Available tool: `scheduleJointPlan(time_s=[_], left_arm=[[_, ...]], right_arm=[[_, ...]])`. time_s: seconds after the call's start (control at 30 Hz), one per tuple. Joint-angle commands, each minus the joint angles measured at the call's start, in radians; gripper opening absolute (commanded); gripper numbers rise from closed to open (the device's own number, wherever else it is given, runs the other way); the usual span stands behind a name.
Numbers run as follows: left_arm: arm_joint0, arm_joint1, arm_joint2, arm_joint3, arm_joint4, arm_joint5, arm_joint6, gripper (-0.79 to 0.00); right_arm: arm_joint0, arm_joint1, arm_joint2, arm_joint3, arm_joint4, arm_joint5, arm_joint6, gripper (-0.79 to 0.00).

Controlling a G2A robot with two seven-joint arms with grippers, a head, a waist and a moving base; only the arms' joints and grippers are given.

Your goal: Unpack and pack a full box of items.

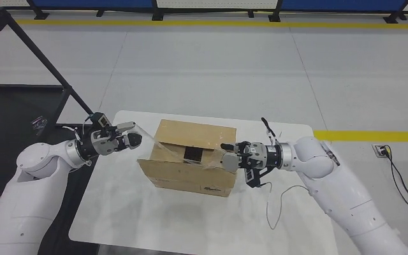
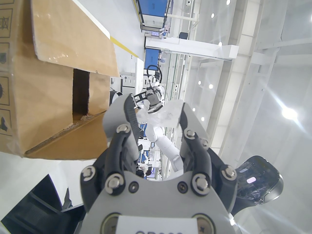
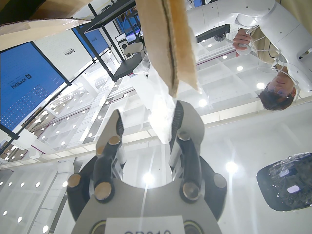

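The inside of the box point(image 1: 191, 137) could not be seen: between its partly closed top flaps only a small dark rectangular gap showed, and nothing within it could be made out. The clear film point(image 2: 165, 115) was hard to follow. In the top view a thin strand of it ran from the left gripper point(image 1: 132, 139) over the box's left side towards the dark gap in its top, and where it ended on the cardboard was unclear. In the left wrist view that gripper's jaws stood some way apart, with a crumpled wad of the film filling the gap between their tips, apparently pinched there. The right gripper point(image 1: 229, 157) was at the box's right end, level with its top edge. In its wrist view the jaws were plainly open: a pale strip of film lay against one finger point(image 3: 185, 122) with a gap to the other, and the corrugated edge of a flap point(image 3: 168, 40) hung just beyond the tips, ungripped. Whether that strip joined the left-hand strand could not be told. The box was plain brown cardboard, oblong, standing near the middle of the white surface point(image 1: 127, 217), slightly skewed to its edges, one top flap raised a little over the opening. A thin white cable point(image 1: 275, 203) lay on the surface by the right arm.
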Motion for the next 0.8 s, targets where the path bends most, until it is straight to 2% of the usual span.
scheduleJointPlan(time_s=[0.0,0.1,0.13,0.77], left_arm=[[0.0,0.0,0.0,0.0,0.0,0.0,0.0,0.0],[0.0,0.0,0.0,0.0,0.0,0.0,0.0,0.0],[0.0,0.0,0.0,0.0,0.0,0.0,0.0,0.0],[0.0,0.0,0.0,0.0,0.0,0.0,0.0,0.0]], right_arm=[[-0.01,0.0,0.003,-0.015,-0.02,-0.007,0.02,-0.422],[-0.018,0.001,0.008,-0.023,-0.035,-0.009,0.039,-0.711],[-0.02,0.001,0.009,-0.024,-0.038,-0.009,0.042,-0.785],[-0.052,0.013,0.058,-0.105,-0.132,-0.033,0.105,-0.785]])
